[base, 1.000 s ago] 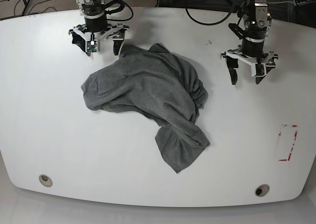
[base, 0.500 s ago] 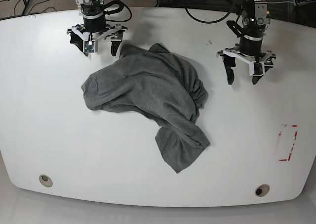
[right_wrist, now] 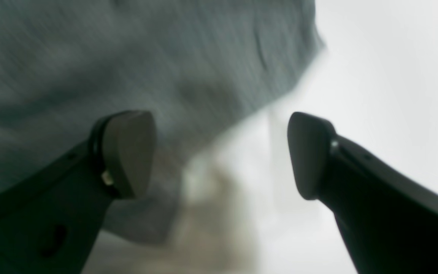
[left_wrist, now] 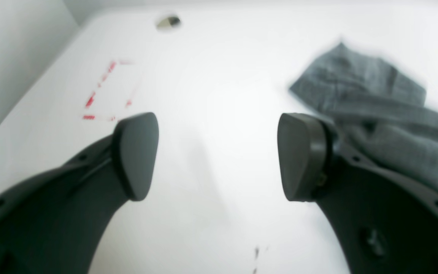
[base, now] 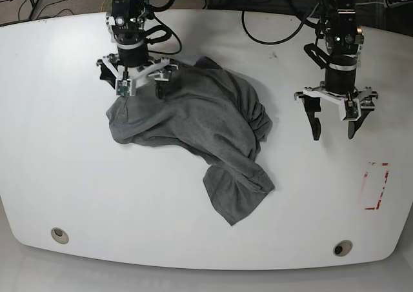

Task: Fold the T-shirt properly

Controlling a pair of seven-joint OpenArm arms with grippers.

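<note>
a: where is the shirt (base: 193, 127) found?

b: it is seen crumpled near the middle of the white table (base: 64, 176), with one bunched end trailed toward the near edge. no fold is shown as made.

a: how is the right gripper (base: 132, 84) shown?

b: it is placed over the shirt's far left edge in the base view. in the right wrist view its fingers (right_wrist: 127, 152) are spread wide, one over grey cloth (right_wrist: 127, 57) and the other over bare table (right_wrist: 394, 76). nothing is held between them. whether the cloth is touched cannot be told, as the view is blurred.

a: and the left gripper (base: 334, 119)?

b: it is held above bare table, well apart from the shirt's right side. its fingers (left_wrist: 137, 152) are also set wide, with nothing gripped. a red dashed rectangle (base: 376, 185) is marked on the table nearer the front edge; it is shown beyond the gripper (left_wrist: 219, 156) in the left wrist view, where the shirt (left_wrist: 386, 125) lies to one side.
</note>
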